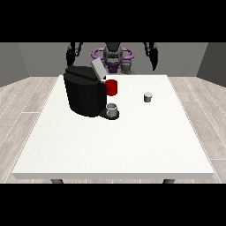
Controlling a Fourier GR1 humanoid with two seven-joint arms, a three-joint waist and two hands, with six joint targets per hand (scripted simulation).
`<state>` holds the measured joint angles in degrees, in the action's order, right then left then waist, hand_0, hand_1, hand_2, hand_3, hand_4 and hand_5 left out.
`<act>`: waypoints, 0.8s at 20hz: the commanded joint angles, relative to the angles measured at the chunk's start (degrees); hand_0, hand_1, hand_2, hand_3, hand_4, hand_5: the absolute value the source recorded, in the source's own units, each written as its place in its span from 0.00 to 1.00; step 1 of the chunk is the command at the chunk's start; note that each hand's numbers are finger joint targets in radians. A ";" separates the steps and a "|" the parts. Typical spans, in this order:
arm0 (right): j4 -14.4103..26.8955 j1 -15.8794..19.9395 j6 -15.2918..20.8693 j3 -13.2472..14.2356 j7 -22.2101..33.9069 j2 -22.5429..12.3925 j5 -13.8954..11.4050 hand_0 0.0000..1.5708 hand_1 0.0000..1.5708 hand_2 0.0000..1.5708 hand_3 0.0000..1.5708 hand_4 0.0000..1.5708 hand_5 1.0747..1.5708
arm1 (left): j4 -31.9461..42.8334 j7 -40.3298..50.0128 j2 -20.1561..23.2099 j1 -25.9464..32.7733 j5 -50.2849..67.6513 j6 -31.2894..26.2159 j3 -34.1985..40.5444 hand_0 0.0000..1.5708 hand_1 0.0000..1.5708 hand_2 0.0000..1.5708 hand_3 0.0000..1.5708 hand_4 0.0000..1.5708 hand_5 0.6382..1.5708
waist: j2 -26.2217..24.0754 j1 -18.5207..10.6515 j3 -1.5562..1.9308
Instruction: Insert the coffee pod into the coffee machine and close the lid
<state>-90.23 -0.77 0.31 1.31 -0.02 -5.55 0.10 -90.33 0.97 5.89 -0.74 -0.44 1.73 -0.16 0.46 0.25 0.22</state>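
white table [132, 145]: one coffee machine [84, 95], one pod [148, 97], one grey cup [111, 87]; two hands, finger state unclear.

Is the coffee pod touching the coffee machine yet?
Apart. The front view shows the coffee pod standing alone on the table, with bare white surface between it and the coffee machine.

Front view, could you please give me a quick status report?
Both hands raised, holding nothing. Small grey coffee pod on white table. Black coffee machine lid open. Nothing between.
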 commanded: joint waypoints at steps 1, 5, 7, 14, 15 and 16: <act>4.84 0.79 -0.27 0.50 -3.09 0.57 -1.23 0.00 0.00 0.00 0.00 0.08 1.00 | 2.02 -1.30 0.03 -2.04 -0.26 -0.98 1.24 0.00 0.00 0.00 0.00 0.17 1.00 | -0.67 -0.08 -0.22; 2.64 -2.71 0.70 -3.82 -0.78 3.18 -3.04 0.00 0.00 0.00 0.00 0.08 1.00 | 0.13 -7.41 0.31 0.26 4.11 -5.53 1.64 0.00 0.00 0.00 0.00 0.17 1.00 | -2.47 -0.75 -0.24; 1.69 -1.91 4.92 2.61 -6.76 4.30 -0.10 0.00 0.00 0.00 0.00 0.08 1.00 | 2.15 -12.11 0.79 1.96 4.98 -7.26 2.64 0.00 0.00 0.00 0.00 0.17 1.00 | -1.83 1.38 -0.24; -0.63 1.32 4.70 0.46 -5.34 5.37 -0.02 0.00 0.00 0.00 0.00 0.17 1.00 | 7.32 -8.65 10.08 -7.31 -1.78 -7.21 6.32 0.00 0.00 0.00 0.00 0.00 1.00 | 0.64 4.43 -0.22; 1.74 1.17 3.54 3.03 -8.52 3.62 1.14 0.00 0.00 0.00 0.00 0.14 1.00 | 8.84 -11.42 8.67 -5.57 -3.21 -7.40 4.85 0.00 0.00 0.00 0.00 0.00 1.00 | 1.54 3.39 -0.22; 0.86 4.67 5.69 2.51 -5.42 4.43 0.31 0.00 0.00 0.00 0.00 0.11 1.00 | 10.72 -8.98 10.38 -10.05 -1.53 -8.23 7.10 0.00 0.00 0.00 0.00 0.00 1.00 | 2.94 3.91 -0.23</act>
<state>-89.40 1.14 4.67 3.55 -5.68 -1.50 0.65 -83.53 -9.03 13.60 -5.97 -0.82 -5.93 4.98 1.33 3.14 0.01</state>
